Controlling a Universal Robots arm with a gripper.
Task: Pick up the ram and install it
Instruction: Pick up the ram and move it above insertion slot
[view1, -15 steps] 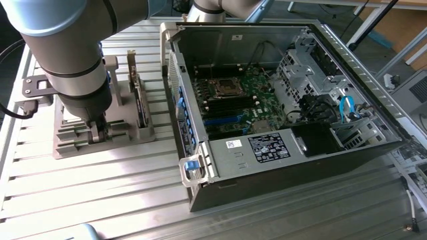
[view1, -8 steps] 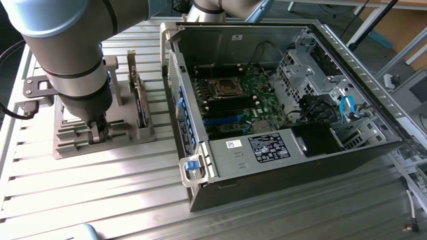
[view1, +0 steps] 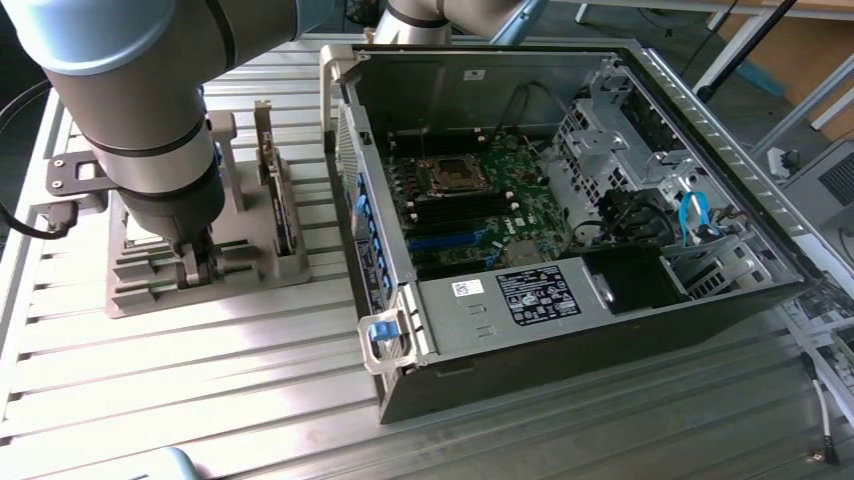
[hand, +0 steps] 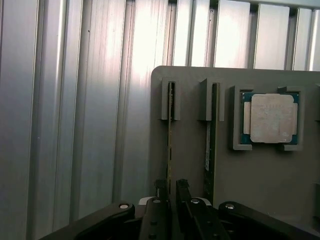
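On edge in the slots of the grey holder (hand: 260, 185), the ram (hand: 170, 135) stands just beside its twin (hand: 212, 140), with the silver processor (hand: 270, 118) one recess further along; the holder sits on the ribbed worktop (view1: 200, 380) at the exterior view's left of the open computer case (view1: 441, 90). I'd say the pick-up is in hand. The gripper (hand: 171, 186) is down over the stick, its fingers (hand: 160, 192) set narrow, one either side, not visibly pinching. A clean grasp calls for a square squeeze and a straight lift, clear of the twin.

Ram (hand: 170, 130), second ram (hand: 212, 140) standing in holder (hand: 190, 165) slots; processor (hand: 270, 119) just beside them.
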